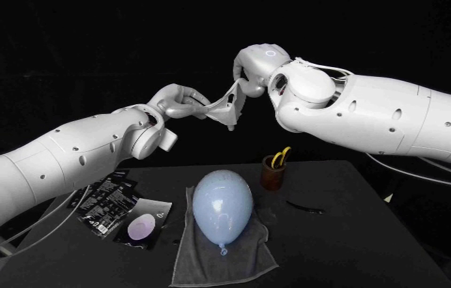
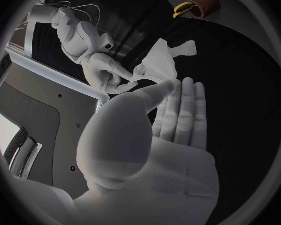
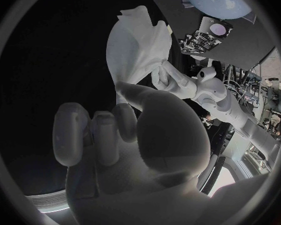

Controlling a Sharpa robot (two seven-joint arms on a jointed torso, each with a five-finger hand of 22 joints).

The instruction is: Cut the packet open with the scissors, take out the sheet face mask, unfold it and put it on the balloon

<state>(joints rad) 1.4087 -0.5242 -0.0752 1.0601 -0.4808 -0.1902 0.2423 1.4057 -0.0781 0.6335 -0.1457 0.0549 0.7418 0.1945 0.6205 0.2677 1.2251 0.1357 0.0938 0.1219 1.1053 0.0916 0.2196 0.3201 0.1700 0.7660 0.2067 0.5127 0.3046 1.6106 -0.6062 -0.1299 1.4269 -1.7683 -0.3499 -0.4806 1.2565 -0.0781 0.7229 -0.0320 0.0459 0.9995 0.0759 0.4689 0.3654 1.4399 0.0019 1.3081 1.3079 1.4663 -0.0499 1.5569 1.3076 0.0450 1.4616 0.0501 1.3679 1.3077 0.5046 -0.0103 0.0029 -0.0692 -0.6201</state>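
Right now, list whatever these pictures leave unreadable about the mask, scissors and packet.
Sheet face mask: bunched between left robot hand and right robot hand in the head view; how far unfolded, unclear.
Scissors: blades hidden inside the brown cup, head view.
Packet: cut edge too small, head view.

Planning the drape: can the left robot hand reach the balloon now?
Probably yes: only open air between the left robot hand and balloon, though it shares the mask with the right robot hand.
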